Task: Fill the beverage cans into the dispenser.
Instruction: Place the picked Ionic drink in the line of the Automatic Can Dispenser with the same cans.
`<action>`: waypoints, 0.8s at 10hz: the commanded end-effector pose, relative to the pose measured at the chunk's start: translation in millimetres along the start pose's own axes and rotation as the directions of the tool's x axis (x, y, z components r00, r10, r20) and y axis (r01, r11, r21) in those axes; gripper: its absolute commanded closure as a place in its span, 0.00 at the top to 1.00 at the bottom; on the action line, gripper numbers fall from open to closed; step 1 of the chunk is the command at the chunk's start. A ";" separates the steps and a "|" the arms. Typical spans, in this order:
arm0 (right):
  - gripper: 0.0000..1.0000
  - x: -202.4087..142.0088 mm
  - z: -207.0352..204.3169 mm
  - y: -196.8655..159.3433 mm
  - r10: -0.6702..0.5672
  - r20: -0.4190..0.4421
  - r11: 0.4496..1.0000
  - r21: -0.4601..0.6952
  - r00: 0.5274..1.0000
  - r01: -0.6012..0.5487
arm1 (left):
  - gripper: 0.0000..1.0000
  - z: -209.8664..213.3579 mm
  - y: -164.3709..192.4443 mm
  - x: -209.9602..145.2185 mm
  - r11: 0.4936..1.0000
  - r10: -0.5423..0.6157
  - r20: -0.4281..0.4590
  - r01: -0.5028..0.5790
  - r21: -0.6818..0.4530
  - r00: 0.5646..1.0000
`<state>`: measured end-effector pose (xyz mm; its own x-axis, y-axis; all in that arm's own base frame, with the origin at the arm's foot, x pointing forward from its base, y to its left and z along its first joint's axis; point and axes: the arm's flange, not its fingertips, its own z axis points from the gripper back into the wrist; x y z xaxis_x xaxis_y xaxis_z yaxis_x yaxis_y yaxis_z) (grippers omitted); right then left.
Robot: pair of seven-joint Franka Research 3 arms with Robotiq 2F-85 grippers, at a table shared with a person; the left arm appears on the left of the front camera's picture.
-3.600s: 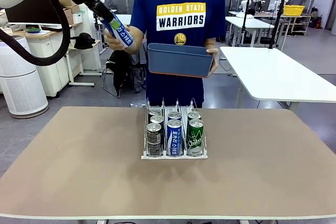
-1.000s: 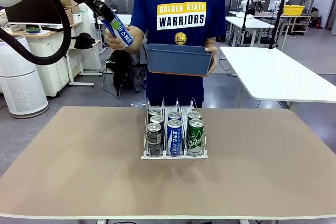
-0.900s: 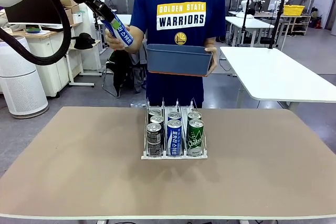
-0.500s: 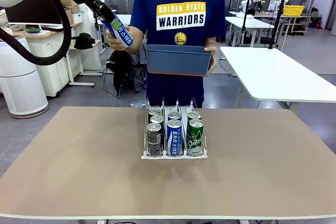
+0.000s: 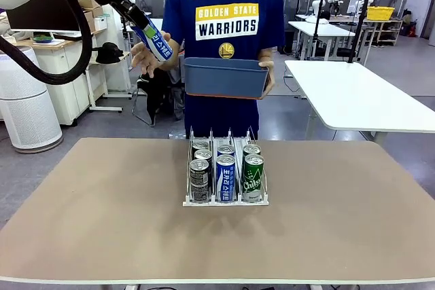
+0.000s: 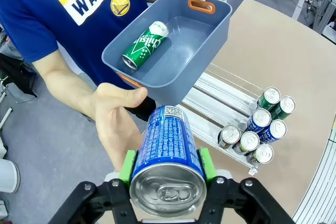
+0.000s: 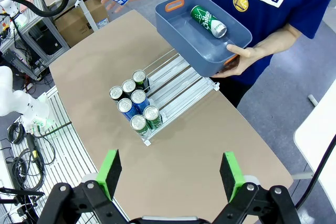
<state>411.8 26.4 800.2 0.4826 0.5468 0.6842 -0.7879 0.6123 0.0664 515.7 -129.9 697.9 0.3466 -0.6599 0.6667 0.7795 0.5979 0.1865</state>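
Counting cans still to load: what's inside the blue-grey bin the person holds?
One green can lies on its side in the bin; the rest of its floor is bare. Nothing is covered.

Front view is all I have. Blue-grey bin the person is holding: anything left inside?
Observer: Yes. The left wrist view looks down into the bin: one green can lies on its side in it, nothing else.
Operator: Dispenser lanes, how full? The front cans hide the ones behind.
Observer: From above, the dispenser holds three dark cans, two blue cans and two green cans, all bunched at the front lip. The rear of every lane is bare.
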 end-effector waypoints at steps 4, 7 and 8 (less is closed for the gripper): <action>1.00 0.0 0.3 0.8 0.002 0.001 1.000 0.000 1.000 -0.002 | 0.00 3.0 2.0 -1.0 1.000 -0.015 0.002 0.015 0.005 1.000; 1.00 0.0 0.3 0.8 0.002 0.001 1.000 0.000 1.000 -0.002 | 0.00 3.0 2.0 -1.0 1.000 -0.015 0.002 0.015 0.005 1.000; 1.00 0.0 0.3 0.8 0.002 0.001 1.000 0.000 1.000 -0.002 | 0.00 3.0 2.0 -1.0 1.000 -0.015 0.002 0.015 0.005 1.000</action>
<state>411.8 26.4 800.2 0.4826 0.5468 0.6842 -0.7879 0.6123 0.0664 515.7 -129.9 697.9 0.3466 -0.6599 0.6667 0.7796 0.5979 0.1865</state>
